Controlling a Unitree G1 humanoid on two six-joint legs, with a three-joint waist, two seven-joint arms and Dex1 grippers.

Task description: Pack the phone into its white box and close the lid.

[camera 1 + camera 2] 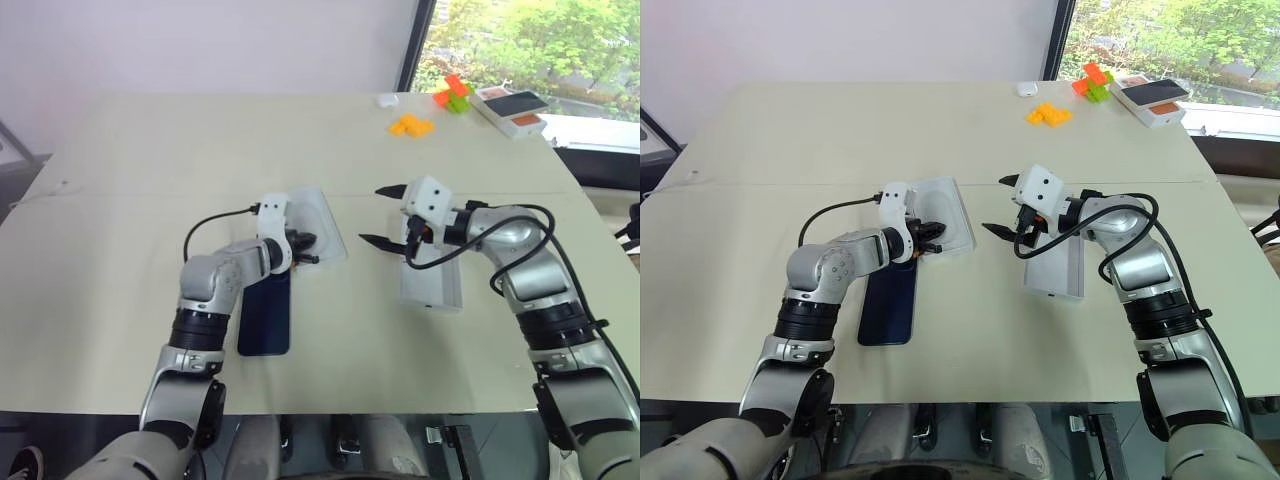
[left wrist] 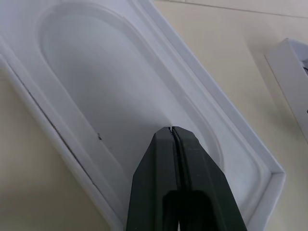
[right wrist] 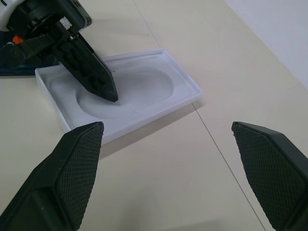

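Left gripper [image 2: 174,131] pinched together, empty, tips in thin white insert with rounded recess [image 3: 144,91]. Right gripper [image 1: 385,215] spread wide, empty. Dark navy-blue glossy smartphone [image 1: 266,315] unpacked, near-left; next: clear insert.

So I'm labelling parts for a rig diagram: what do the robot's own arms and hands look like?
Both arms are silver-grey metal with ribbed black joint bands and a loose black cable. Each wrist carries a white housing. The left hand and right hand each have two black tapered fingers; the right hand's pads show a cross-hatched texture.
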